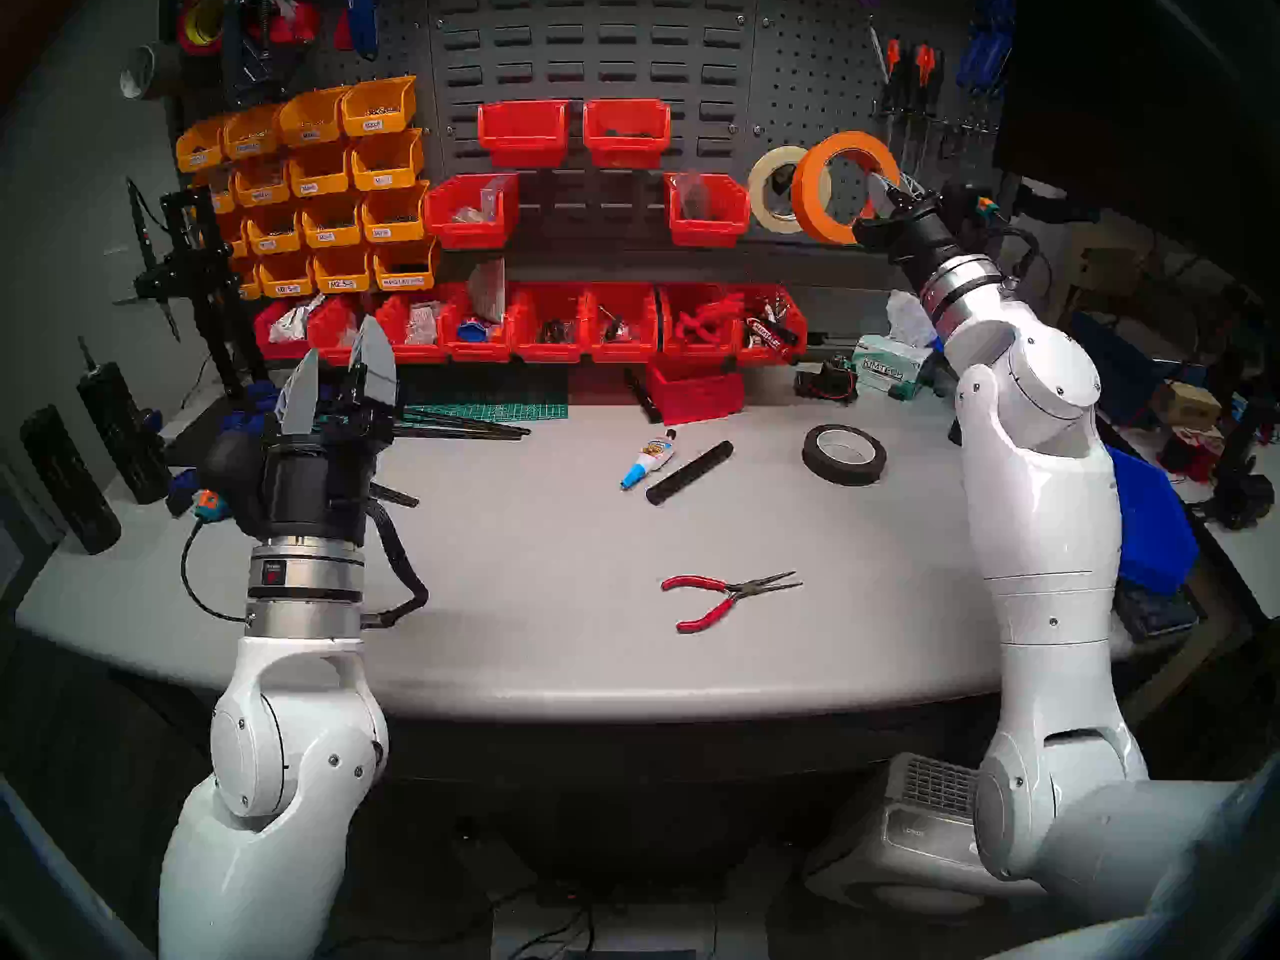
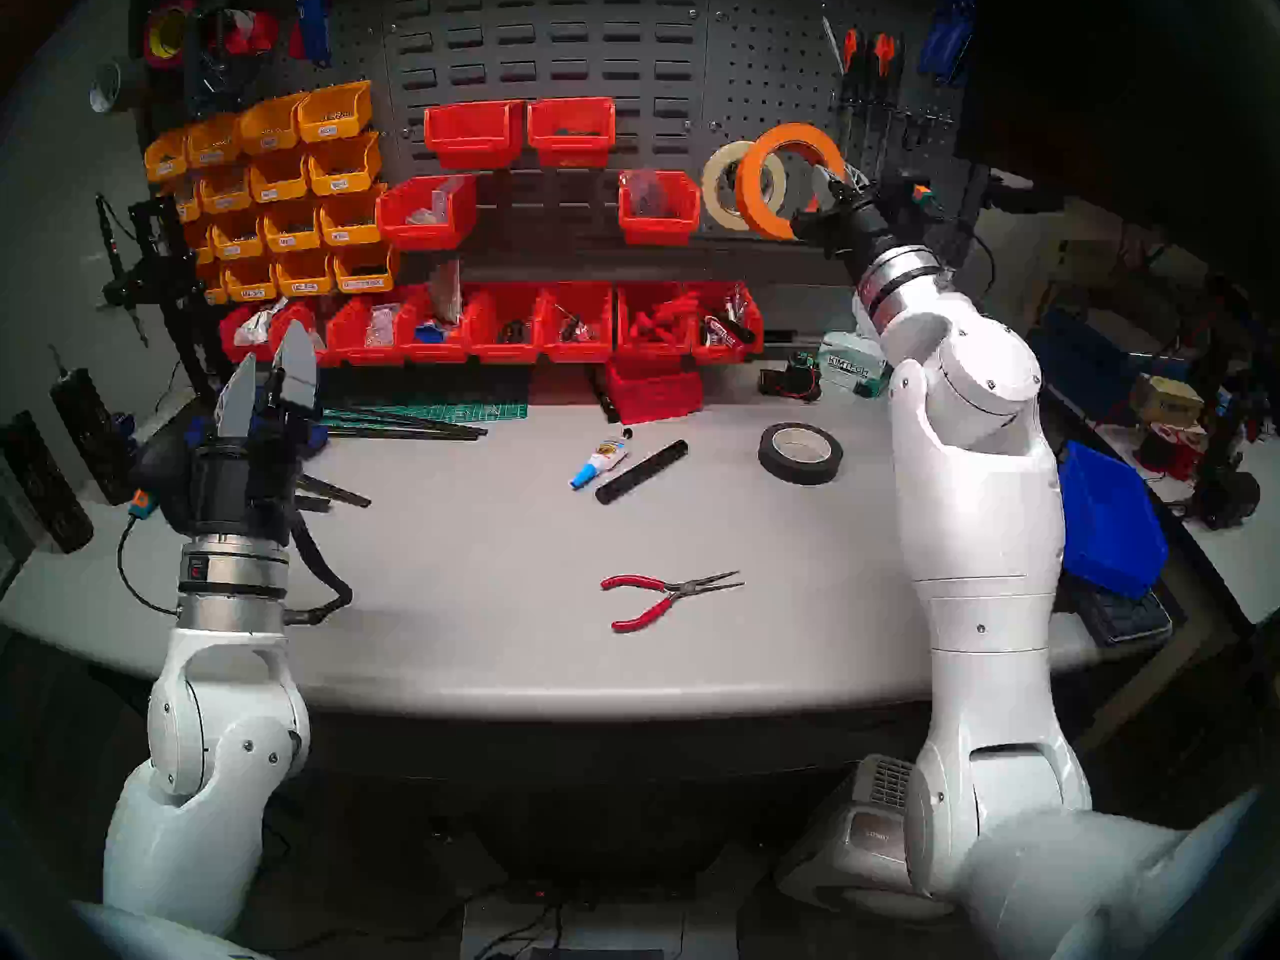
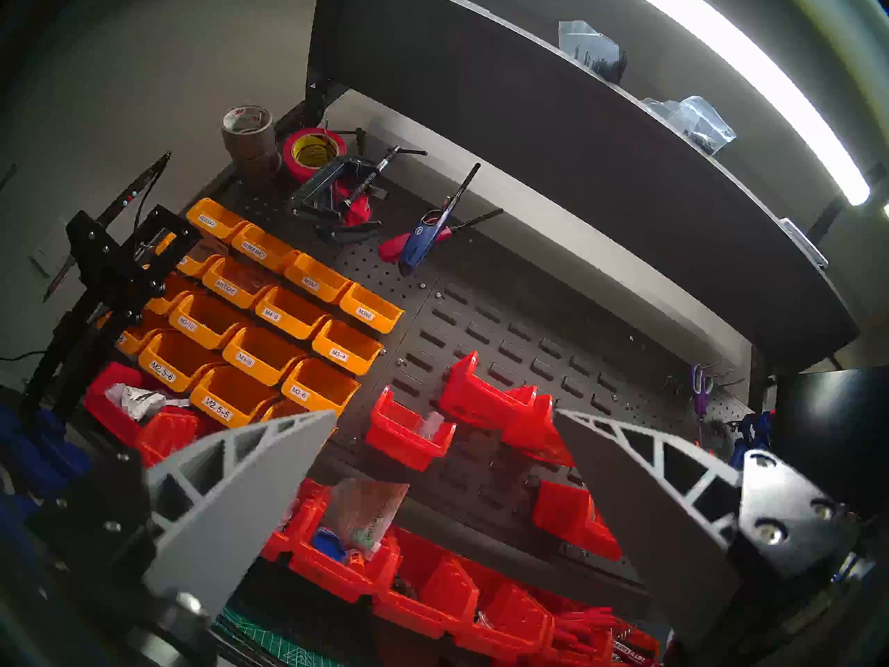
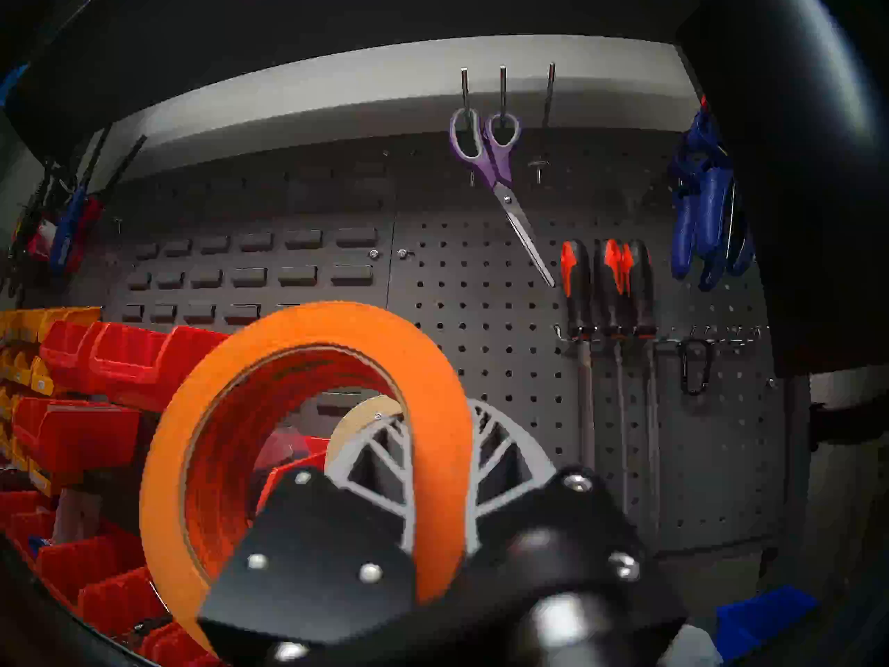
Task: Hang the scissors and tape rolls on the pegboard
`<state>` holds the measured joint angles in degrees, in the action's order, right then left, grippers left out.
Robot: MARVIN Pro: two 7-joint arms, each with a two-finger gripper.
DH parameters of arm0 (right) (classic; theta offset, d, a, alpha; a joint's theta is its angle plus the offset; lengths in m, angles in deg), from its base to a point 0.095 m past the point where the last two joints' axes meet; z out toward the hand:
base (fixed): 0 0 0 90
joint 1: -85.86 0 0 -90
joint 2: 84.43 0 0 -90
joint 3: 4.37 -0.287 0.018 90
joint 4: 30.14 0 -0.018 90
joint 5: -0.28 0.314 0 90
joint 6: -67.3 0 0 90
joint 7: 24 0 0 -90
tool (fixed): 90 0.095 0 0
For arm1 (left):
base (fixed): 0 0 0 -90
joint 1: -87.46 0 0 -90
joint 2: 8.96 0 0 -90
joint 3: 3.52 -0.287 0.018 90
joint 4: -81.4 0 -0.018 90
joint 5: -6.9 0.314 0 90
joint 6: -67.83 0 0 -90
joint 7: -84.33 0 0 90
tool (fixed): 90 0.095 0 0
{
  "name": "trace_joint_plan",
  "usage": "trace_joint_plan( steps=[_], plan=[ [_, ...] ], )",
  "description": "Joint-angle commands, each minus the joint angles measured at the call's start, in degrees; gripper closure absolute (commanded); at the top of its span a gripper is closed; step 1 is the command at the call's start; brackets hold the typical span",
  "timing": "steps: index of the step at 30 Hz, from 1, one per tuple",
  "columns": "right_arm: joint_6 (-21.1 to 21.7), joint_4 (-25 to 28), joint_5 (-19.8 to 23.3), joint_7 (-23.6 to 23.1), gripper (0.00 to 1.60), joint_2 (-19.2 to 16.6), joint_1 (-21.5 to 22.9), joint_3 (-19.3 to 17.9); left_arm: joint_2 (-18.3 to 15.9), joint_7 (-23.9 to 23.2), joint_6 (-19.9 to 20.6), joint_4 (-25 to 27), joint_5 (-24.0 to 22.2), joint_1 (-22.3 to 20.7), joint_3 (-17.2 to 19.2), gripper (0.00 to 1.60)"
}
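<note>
My right gripper (image 1: 880,190) is shut on the rim of the bright orange tape roll (image 1: 810,190) and holds it upright in front of the dark pegboard (image 1: 810,72). The cream masking tape ring (image 1: 762,190) is against the pegboard just left of and behind the roll. In the right wrist view the orange roll (image 4: 308,324) sits between my fingers, with the cream ring (image 4: 356,415) behind it. I cannot tell whether the roll touches a hook. My left gripper (image 1: 339,377) is open and empty above the table's left side. The black-handled scissors are out of view.
Red-handled pliers (image 1: 720,595), a black tape roll (image 1: 841,477), a glue bottle (image 1: 647,460) and a black cylinder (image 1: 689,471) lie on the table. Red bins (image 1: 623,131) and orange bins (image 1: 332,169) hang on the back wall. Purple scissors (image 4: 490,151) and screwdrivers (image 4: 606,286) hang on the pegboard.
</note>
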<state>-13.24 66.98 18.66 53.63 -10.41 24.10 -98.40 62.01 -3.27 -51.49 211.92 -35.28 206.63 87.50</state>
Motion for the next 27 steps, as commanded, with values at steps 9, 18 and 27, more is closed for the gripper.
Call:
trace_joint_plan(
  steps=[9, 18, 27],
  plan=[
    [-4.06, -5.06, 3.53, -2.55, 1.6, 2.29, 8.77, -0.2, 0.1, -0.23, -0.53, 1.75, -0.04, -0.59, 0.12, 0.0],
    [-5.08, -9.29, 3.24, -3.3, 1.6, 2.85, 11.63, 0.49, 0.1, -0.23, -0.54, 1.78, -0.04, -0.58, 0.12, 0.0],
    [-5.55, -12.49, 2.29, -3.69, 1.6, 2.97, 13.86, 1.74, 0.1, -0.23, -0.54, 1.76, -0.04, -0.59, 0.12, 0.0]
  ],
)
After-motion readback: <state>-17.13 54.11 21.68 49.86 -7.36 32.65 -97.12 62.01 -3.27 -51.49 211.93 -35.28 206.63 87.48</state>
